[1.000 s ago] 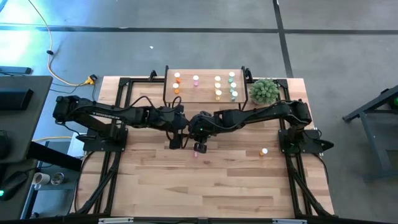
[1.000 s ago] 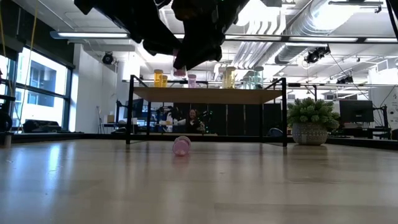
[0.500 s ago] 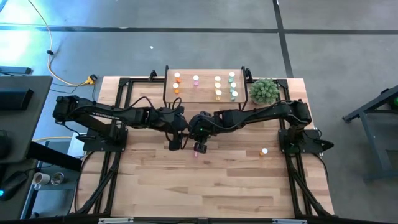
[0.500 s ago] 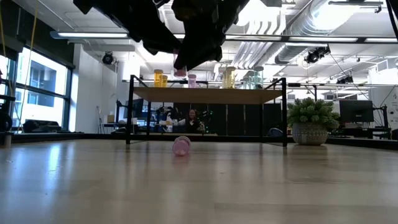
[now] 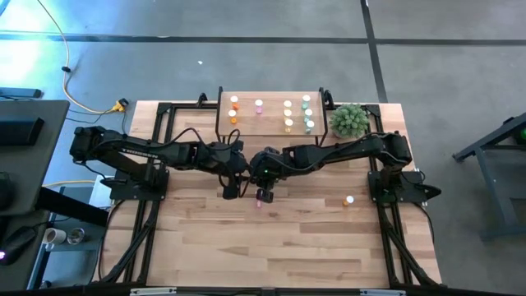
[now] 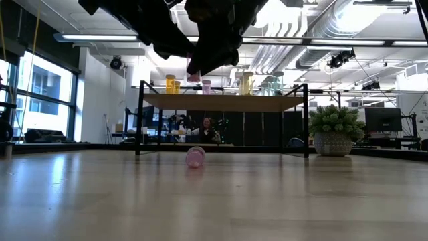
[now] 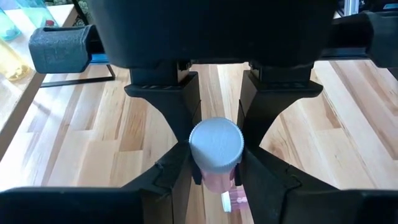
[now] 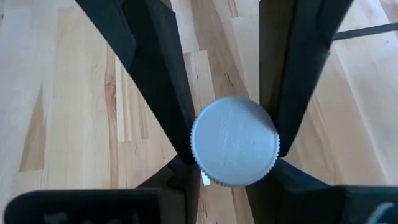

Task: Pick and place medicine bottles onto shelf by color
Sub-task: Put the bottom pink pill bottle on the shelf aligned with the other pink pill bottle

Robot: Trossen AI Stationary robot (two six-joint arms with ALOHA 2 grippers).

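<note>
Two dark jointed arms, black cables, apparently matte angular jaws.

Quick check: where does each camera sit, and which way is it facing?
High: above the table, looking straight down; the left arm and right arm show whole.
Low: at tabletop height, looking level toward the shelf; arms hang in from above.
Left wrist: on the left arm, facing past the left pincer at the held pink bottle.
Right wrist: on the right arm, facing past the right pincer at its cap.
Shared: both wrist views show that one bottle.
</note>
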